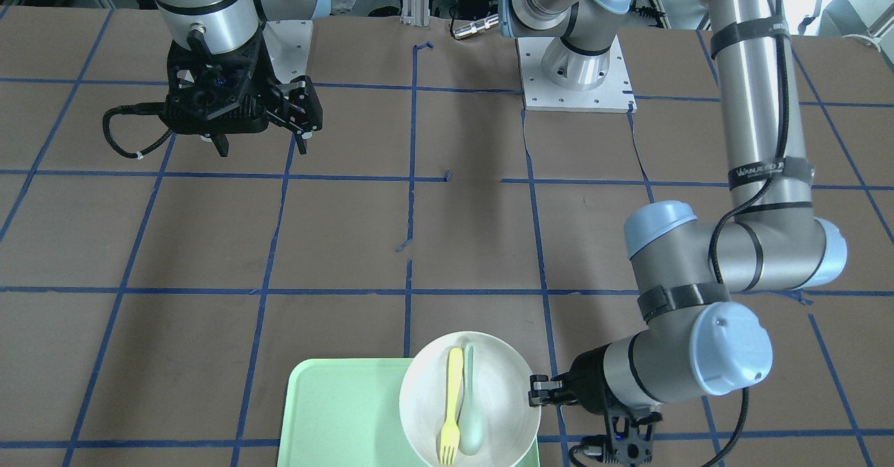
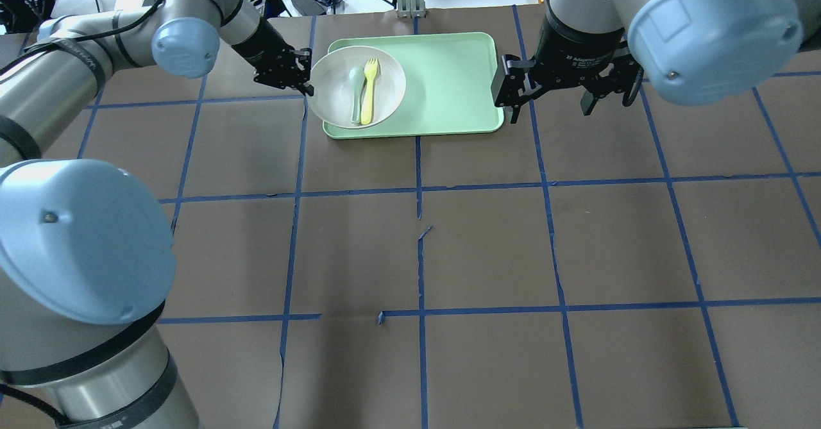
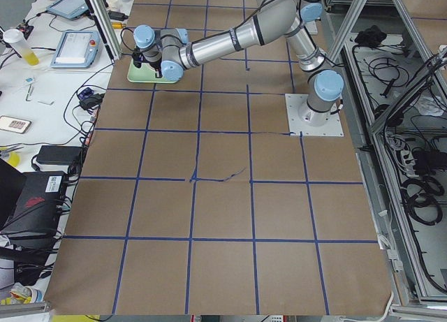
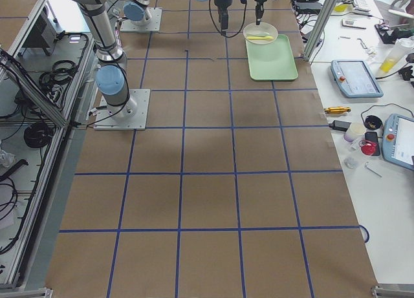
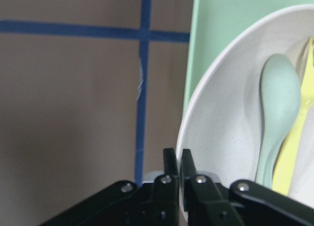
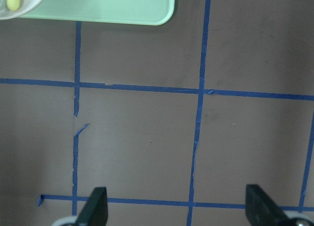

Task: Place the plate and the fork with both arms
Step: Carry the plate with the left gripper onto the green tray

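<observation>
The off-white plate [image 2: 337, 76] lies over the left end of the mint-green tray [image 2: 449, 76]. The pale-yellow fork [image 2: 368, 92] lies in it beside a grey-green spoon [image 2: 355, 92]. My left gripper [image 2: 308, 76] is shut on the plate's left rim; the left wrist view shows its tips [image 5: 176, 162] pinching the rim of the plate [image 5: 221, 118], with the fork [image 5: 294, 152] at the right. My right gripper [image 2: 548, 105] is open and empty, hanging above the table just right of the tray. In the front view the plate [image 1: 503, 383] holds the fork [image 1: 452, 411], and the right gripper [image 1: 262, 147] is far off.
The tray [image 1: 335, 418] lies at the table's far edge from the robot. The brown table is marked with a blue tape grid [image 2: 420, 185]. The right wrist view shows the tray's corner [image 6: 108, 5] and bare table below the open gripper [image 6: 177, 206].
</observation>
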{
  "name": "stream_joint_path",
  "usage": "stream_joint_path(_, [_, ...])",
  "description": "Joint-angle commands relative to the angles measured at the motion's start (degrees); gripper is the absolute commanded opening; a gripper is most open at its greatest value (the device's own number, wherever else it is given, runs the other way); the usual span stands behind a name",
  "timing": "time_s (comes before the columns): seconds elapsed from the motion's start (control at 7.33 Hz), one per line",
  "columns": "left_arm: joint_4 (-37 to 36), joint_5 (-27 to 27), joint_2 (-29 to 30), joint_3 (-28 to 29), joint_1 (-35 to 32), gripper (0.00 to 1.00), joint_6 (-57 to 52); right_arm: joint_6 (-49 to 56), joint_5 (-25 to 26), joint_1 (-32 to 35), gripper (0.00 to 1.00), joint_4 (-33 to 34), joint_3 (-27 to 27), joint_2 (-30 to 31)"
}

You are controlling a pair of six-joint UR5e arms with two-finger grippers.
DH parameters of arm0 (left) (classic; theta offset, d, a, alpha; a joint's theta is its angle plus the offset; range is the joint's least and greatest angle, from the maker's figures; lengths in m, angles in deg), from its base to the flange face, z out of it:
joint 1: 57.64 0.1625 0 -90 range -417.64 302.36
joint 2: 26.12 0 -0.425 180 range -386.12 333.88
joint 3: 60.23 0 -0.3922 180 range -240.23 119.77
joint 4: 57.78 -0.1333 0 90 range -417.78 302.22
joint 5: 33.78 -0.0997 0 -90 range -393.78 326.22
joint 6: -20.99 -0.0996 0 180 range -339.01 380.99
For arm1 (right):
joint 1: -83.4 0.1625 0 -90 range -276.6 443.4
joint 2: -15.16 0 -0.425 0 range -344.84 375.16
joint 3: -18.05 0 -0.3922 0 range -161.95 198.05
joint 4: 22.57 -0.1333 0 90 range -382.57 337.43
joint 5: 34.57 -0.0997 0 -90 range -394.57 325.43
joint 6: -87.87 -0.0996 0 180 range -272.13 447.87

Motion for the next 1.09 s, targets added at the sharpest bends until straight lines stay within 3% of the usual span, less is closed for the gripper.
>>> stream_joint_path(0.0, [-0.1, 1.1, 5.7, 6.1, -3.3, 0.0, 2.9, 0.0, -0.1, 0.0, 1.0, 0.0, 0.0, 0.0])
stream_joint_path(0.82, [-1.6, -0.1, 9.5, 8.5, -5.0, 0.0, 3.5, 0.0, -0.1, 0.0, 1.0, 0.0, -0.1, 0.0])
stream_joint_path(0.95, [-2.2, 0.5, 9.1, 8.1, -5.0, 0.42, 3.8, 0.0, -0.1, 0.0, 1.0, 0.0, -0.1, 0.0])
